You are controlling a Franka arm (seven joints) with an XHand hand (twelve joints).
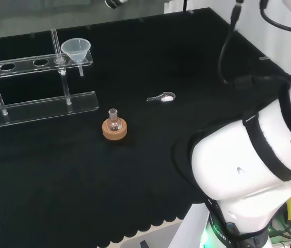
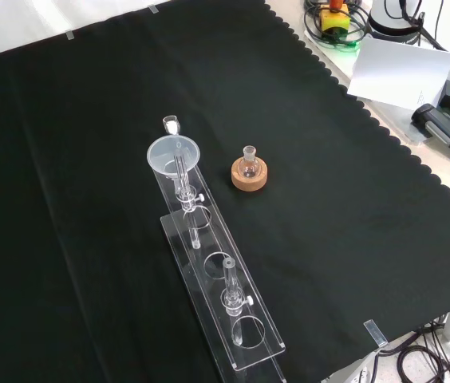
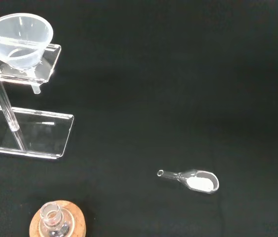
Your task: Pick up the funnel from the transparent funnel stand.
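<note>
A clear plastic funnel (image 1: 76,50) sits in the end hole of the transparent funnel stand (image 1: 32,106), at the stand's right end in the head view. Its stem hangs down through the top shelf. In the front view the funnel (image 2: 172,154) is at the stand's far end, and the stand (image 2: 233,319) runs toward the camera with several empty holes. The wrist view looks at the funnel (image 3: 17,33) and the stand's end (image 3: 40,133) from some distance away.
A small round flask on a cork ring (image 1: 114,125) (image 2: 249,171) (image 3: 56,224) stands near the stand's funnel end. A small glass scoop with white powder (image 1: 163,97) (image 2: 170,124) (image 3: 193,179) lies on the cloth. The arm's white links (image 1: 248,165) rise at the head view's right.
</note>
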